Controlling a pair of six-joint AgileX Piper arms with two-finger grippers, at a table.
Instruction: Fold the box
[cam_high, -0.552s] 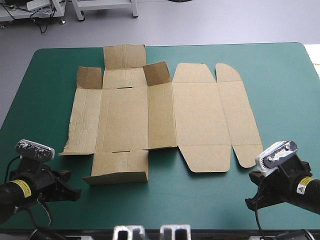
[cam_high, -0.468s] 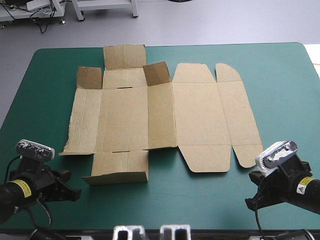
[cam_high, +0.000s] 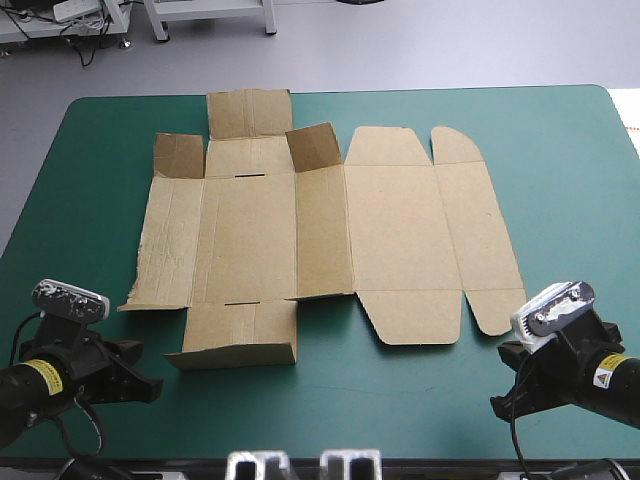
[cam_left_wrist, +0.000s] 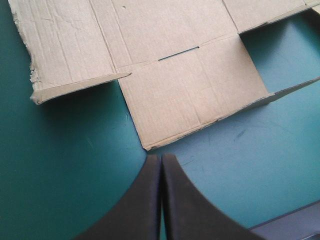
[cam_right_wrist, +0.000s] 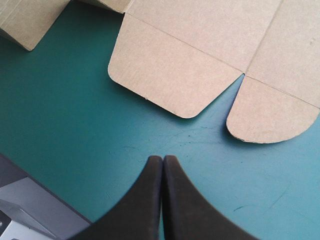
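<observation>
Box (cam_high: 320, 230): one cut sheet of brown board, unfolded, lying across the middle of the high view on the teal-green cover (cam_high: 560, 150) of the table. It is well apart from both arms.

Left half of the sheet, partly raised:
- Two small corner flaps, in the upper left of the high view, stand tilted up from the sheet. One is at the outer corner (cam_high: 178, 155), the other beside the central panel (cam_high: 313, 147).
- The far flap (cam_high: 248, 112) lies between them, toward the table's far edge.
- The near flap (cam_high: 240, 335), in the lower left part of the sheet, has its free edge lifted slightly off the cover. A narrow slot (cam_left_wrist: 178, 52) is cut along its crease.
- The outer left edge of the sheet is ragged.

Right half of the sheet, flat on the cover:
- A broad panel has rounded flaps at its far end and its near end.
- The larger near flap (cam_right_wrist: 172, 70) and the smaller rounded tab (cam_right_wrist: 267, 112) sit side by side, with a narrow notch between them.

Left gripper (cam_left_wrist: 161, 157): lower left corner of the high view. Its black fingers are pressed together into one point with nothing between them. It is over bare cover, with the near flap's corner just ahead of the tips and not touching.

Right gripper (cam_right_wrist: 163, 159): lower right corner of the high view. Its black fingers are likewise pressed together and hold nothing. It is over bare cover, with the two rounded flaps ahead of the tips and a strip of cover between.
</observation>
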